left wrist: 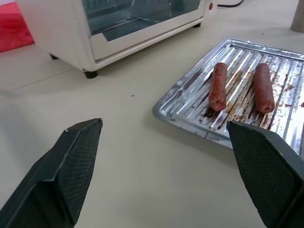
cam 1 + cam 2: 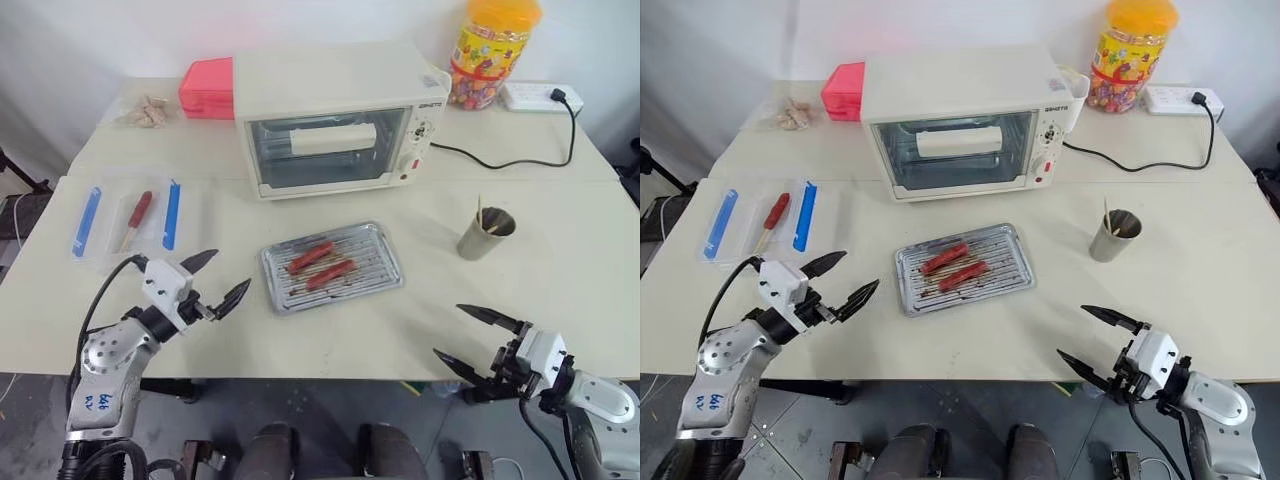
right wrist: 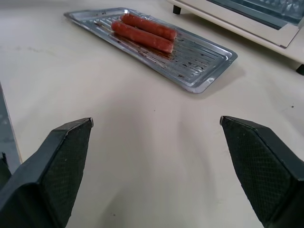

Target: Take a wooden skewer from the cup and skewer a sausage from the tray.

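Note:
A silver tray (image 2: 385, 272) lies in the middle of the table with two red-brown sausages (image 2: 311, 256) (image 2: 331, 274) side by side on its ribbed rack. To its right stands a grey steel cup (image 2: 486, 234) with thin wooden skewers (image 2: 480, 212) sticking out of it. My left gripper (image 2: 218, 279) hovers open just left of the tray, nothing between its fingers. Over the table near its front right edge, my right gripper (image 2: 468, 340) is open too and empty. Both wrist views look across the table at the tray (image 1: 190, 97) (image 3: 209, 78) between spread fingers.
A white toaster oven (image 2: 335, 120) stands behind the tray, its cord running to a power strip (image 2: 540, 97). A yellow-lidded candy jar (image 2: 490, 50) and a red box (image 2: 207, 87) are at the back. A clear box with blue clips (image 2: 130, 220) lies at the left.

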Available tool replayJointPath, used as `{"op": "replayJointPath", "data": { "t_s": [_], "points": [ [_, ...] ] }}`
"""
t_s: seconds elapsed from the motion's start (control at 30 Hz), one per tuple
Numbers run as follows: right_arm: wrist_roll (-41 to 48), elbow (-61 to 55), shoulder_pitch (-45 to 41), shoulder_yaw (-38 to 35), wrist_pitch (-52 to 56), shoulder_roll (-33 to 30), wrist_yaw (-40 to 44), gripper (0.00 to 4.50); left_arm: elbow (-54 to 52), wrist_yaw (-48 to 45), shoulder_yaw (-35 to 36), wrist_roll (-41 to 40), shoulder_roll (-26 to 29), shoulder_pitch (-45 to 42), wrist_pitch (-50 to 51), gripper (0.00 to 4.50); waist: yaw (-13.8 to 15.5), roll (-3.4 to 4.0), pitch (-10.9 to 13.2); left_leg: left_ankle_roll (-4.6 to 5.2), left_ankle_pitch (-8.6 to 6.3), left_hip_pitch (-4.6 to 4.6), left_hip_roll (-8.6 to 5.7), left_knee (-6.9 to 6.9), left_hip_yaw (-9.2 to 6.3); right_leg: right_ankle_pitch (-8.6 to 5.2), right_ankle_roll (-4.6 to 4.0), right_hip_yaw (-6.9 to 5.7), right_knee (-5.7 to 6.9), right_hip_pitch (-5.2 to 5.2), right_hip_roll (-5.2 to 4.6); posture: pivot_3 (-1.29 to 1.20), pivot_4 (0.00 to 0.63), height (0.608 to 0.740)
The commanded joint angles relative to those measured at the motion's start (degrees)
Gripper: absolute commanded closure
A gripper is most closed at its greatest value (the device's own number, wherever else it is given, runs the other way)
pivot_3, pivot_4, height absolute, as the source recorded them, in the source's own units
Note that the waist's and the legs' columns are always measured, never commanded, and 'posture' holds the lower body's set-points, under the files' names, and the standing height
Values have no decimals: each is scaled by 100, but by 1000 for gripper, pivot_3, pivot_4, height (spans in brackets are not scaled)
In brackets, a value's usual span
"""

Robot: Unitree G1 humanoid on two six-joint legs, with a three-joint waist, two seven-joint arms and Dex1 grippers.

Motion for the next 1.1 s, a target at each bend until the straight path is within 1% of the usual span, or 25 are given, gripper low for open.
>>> {"op": "replayJointPath", "data": {
  "t_s": [0.03, 0.13, 0.2, 0.23, 0.3, 0.47, 0.6, 0.63, 0.7, 0.77, 0.8, 0.87, 0.93, 0.97, 1.03, 1.07, 1.1],
  "points": [
    [147, -124, -19, -147, -31, -66, 16, 0, -132, -103, 58, -73, 96, -8, -79, 59, 0, 0, 0, 0, 0, 0, 0, 1, 0, 0, 0, 0, 0, 1, 0, 0, 150, 740],
    [247, -245, 42, -381, 42, -155, -97, 0, -246, -417, 54, -370, 132, -115, -48, 59, 1, 0, 0, 0, 0, 0, 0, 1, -1, 0, 0, 0, 1, 1, 0, 0, 150, 740],
    [431, -334, 217, -756, 225, -369, -121, 0, -540, -1170, 30, -1009, 394, -139, 280, 59, 3, 1, 0, 0, 0, -1, 0, 2, -1, 0, 0, 0, 2, 0, -1, 0, 150, 740],
    [507, -353, 302, -954, 324, -477, -138, 0, -686, -1620, -31, -1154, 574, -139, 189, 59, 4, 1, 1, 0, 0, -3, -1, 2, -2, 0, 0, 0, 2, -1, -2, 0, 150, 740],
    [594, -305, 439, -1334, 439, -671, -171, 0, -959, -2093, -161, -1293, 931, -178, 296, 59, -2, 1, 0, 0, 0, -2, -3, 0, -4, 0, 0, 1, -4, 3, -7, 0, 150, 740],
    [663, 150, 587, -2162, 645, -1078, -181, 0, -1333, -2196, -215, -1939, 1231, -557, 1125, 59, -7, 4, -1, 1, 0, 2, -1, 0, -4, 0, -1, 12, -5, 10, -6, 0, 150, 740],
    [597, 282, 384, -2241, 956, -1466, -62, 0, -1270, -2163, -335, -1924, 1104, -623, 1260, 59, -37, 5, -1, 2, 0, 2, -1, -3, -1, 0, -1, 12, -6, 9, -2, 0, 150, 740],
    [667, 199, 297, -2219, 1183, -1569, -78, 0, -1230, -2115, -336, -1889, 1051, -618, 1256, 59, -59, 5, -1, 2, 0, 4, 0, -4, 2, 0, -1, 11, -6, 9, 1, 0, 150, 740],
    [583, 28, 6, -2088, 1405, -1794, -130, 0, -1126, -1939, -269, -1866, 884, -593, 1221, 59, -86, 8, 0, 2, 0, 4, 4, -4, 3, 0, -1, 9, -5, 8, 4, 0, 150, 740],
    [671, -280, -268, -1955, 1921, -2083, -127, 0, -1039, -1853, -251, -1814, 782, -550, 1186, 59, -107, 11, 1, 2, 1, 4, 3, -3, 4, 0, -1, 8, -2, 7, 3, 0, 150, 740],
    [751, -516, -385, -1898, 2363, -2335, -130, 0, -1002, -1859, -267, -1747, 754, -503, 1127, 59, -110, 11, 1, 2, 1, 3, 4, -3, 1, 0, -1, 8, -3, 6, 4, 0, 150, 740],
    [637, -923, -718, -1716, 3252, -2975, -277, 0, -979, -1870, -297, -1679, 734, -420, 1075, 59, -132, 39, 9, 2, 1, -1, 2, -3, 3, 0, -1, 8, -3, 3, 3, 0, 150, 740],
    [742, -1216, -1105, -1460, 4125, -3637, -168, 0, -974, -1866, -321, -1660, 720, -402, 1072, 59, -127, 44, 12, 5, 1, -3, 0, -1, 6, 0, -1, 8, -2, -1, 0, 0, 150, 740],
    [810, -1351, -1669, -1060, 4681, -4032, -201, 0, -933, -1891, -337, -1630, 710, -393, 1048, 59, -124, 44, 12, 5, 1, -6, 2, 1, 2, 0, -1, 7, -2, -2, 1, 0, 150, 740],
    [765, -1489, -2514, -408, 5284, -4456, -181, 0, -872, -1921, -365, -1580, 689, -395, 1017, 59, -128, 46, 14, 4, 1, -8, 6, 4, -4, 0, -1, 9, -4, -2, 1, 0, 150, 740],
    [548, -1552, -3010, 65, 5472, -4553, -125, 0, -840, -1953, -395, -1541, 699, -396, 991, 59, -125, 43, 14, 4, 1, -13, 7, 3, -8, 0, -1, 15, -7, -5, 1, 0, 150, 740],
    [177, -1583, -3582, 610, 5643, -4507, -91, 0, -814, -1974, -433, -1495, 705, -408, 961, 59, -128, 38, 15, 3, 1, -15, 7, 5, -22, -2, -4, 21, -9, -2, -1, 0, 150, 740]
  ]
}}
